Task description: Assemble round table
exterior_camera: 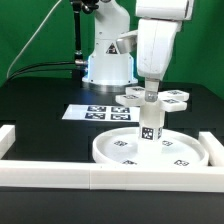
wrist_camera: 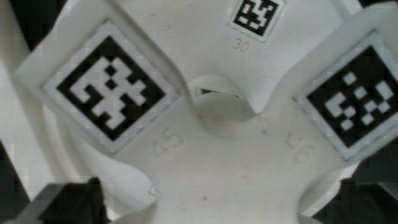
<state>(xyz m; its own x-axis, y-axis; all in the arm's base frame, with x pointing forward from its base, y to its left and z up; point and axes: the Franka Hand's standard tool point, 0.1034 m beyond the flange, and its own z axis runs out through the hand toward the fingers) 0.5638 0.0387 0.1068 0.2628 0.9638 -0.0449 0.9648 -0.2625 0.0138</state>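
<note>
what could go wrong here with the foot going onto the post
1. The cross-shaped foot sits up on the post with the gripper at it; if its centre hole is not square on the post, it may jam or seat crooked.
2. The post stands upright on the round disc; sideways force could tilt it or shift the disc.
3. The exterior view does not show whether the foot is seated, so letting go now could drop it.

Gripper [exterior_camera: 150,88] fingertips hidden behind cross-shaped foot [exterior_camera: 152,97]; wrist view shows foot arms at 10 and 2 o'clock; tags blurred.
</note>
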